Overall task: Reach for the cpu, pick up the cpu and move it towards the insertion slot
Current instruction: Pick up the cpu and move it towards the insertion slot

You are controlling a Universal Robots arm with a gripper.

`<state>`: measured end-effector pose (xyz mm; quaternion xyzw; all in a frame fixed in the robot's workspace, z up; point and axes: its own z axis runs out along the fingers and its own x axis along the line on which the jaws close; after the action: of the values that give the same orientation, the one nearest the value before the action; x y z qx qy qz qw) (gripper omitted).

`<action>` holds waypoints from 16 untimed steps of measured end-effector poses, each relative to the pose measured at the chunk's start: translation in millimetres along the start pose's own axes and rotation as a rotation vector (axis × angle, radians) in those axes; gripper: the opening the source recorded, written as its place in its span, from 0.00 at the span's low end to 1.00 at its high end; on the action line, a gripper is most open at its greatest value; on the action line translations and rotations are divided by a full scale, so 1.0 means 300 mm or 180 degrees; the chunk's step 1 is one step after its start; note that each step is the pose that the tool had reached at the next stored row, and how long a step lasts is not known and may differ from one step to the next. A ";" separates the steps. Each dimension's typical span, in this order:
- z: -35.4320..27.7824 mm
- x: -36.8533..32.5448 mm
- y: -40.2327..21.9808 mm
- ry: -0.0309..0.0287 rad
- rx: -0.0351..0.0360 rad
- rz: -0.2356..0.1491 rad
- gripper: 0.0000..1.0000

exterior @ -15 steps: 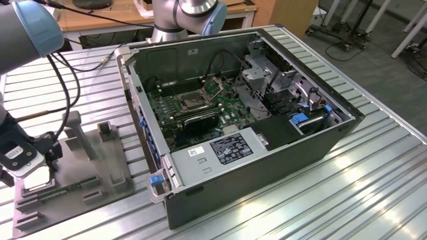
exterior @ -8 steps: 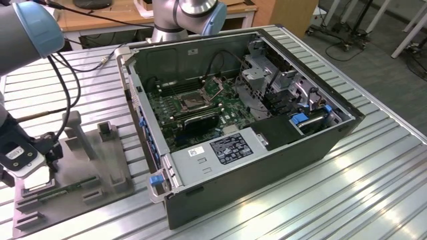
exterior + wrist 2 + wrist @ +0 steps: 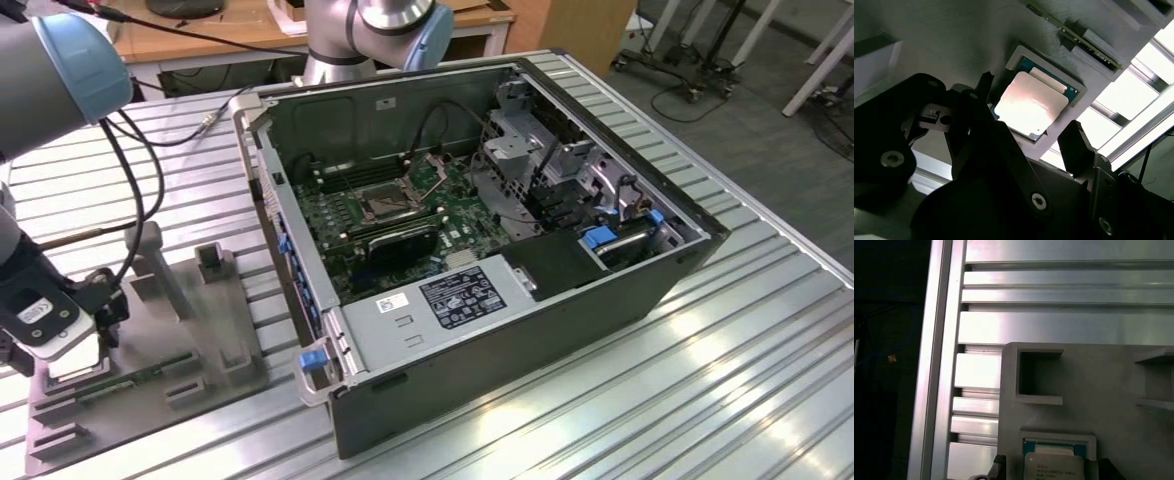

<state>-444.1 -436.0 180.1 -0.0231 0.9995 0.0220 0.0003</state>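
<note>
Now, we see the cpu point(image 3: 1031, 102) lying flat in a square recess of the grey tray point(image 3: 954, 40), the gripper point(image 3: 1030, 105) hovering just over it, fingers point(image 3: 1076, 145) spread apart and flanking the chip, the insertion slot point(image 3: 380, 205) well apart inside the open computer case point(image 3: 601, 300).

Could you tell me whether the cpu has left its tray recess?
No, the cpu lies flat in its recess in the tray, with the open fingers on either side.
</note>
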 end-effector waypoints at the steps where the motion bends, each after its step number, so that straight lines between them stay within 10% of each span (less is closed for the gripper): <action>1: 0.000 0.000 0.000 0.0000 0.0001 0.0001 0.80; 16: 0.001 0.000 0.001 0.0000 0.0001 0.0001 0.71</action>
<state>-444.2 -435.8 179.8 -0.0229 0.9995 0.0218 0.0004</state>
